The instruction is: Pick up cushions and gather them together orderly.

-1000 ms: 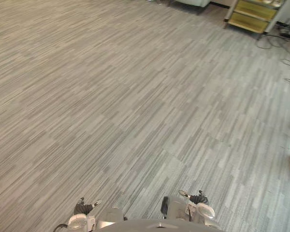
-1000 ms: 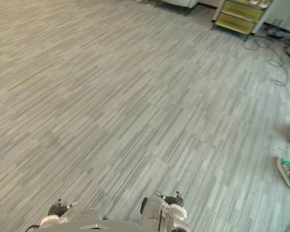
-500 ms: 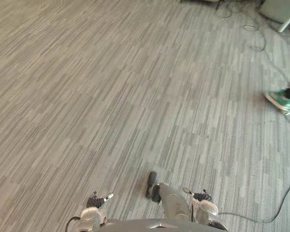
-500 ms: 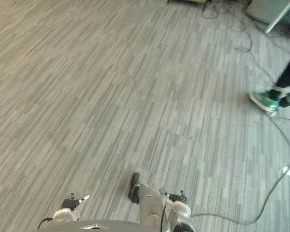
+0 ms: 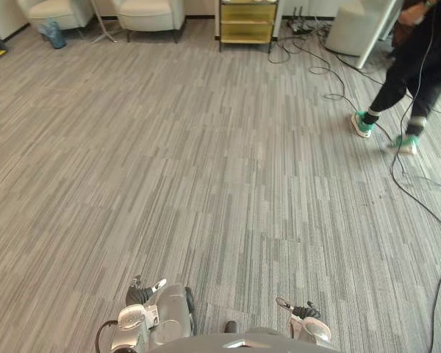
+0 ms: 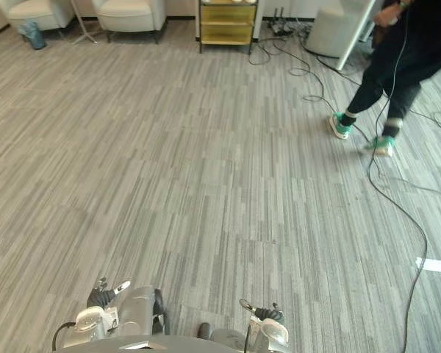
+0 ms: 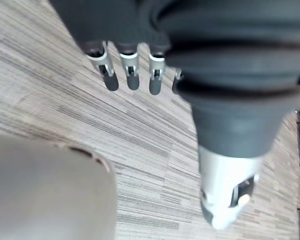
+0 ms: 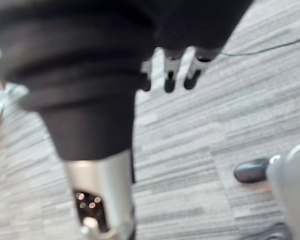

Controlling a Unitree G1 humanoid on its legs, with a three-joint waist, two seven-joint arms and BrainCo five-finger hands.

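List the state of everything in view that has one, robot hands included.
left robot hand: open, holding nothing
right robot hand: open, holding nothing
armchairs: upright, side by side
yellow cart: upright, beside the armchairs
person: upright, legs apart

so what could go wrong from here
1. A person in dark trousers and teal shoes stands mid-stride on the grey striped carpet, ahead on the robot's right. Heading that way could end in a collision.
2. Loose black cables snake over the carpet near the yellow metal cabinet and towards the person. A foot could snag one and upset the robot's balance.
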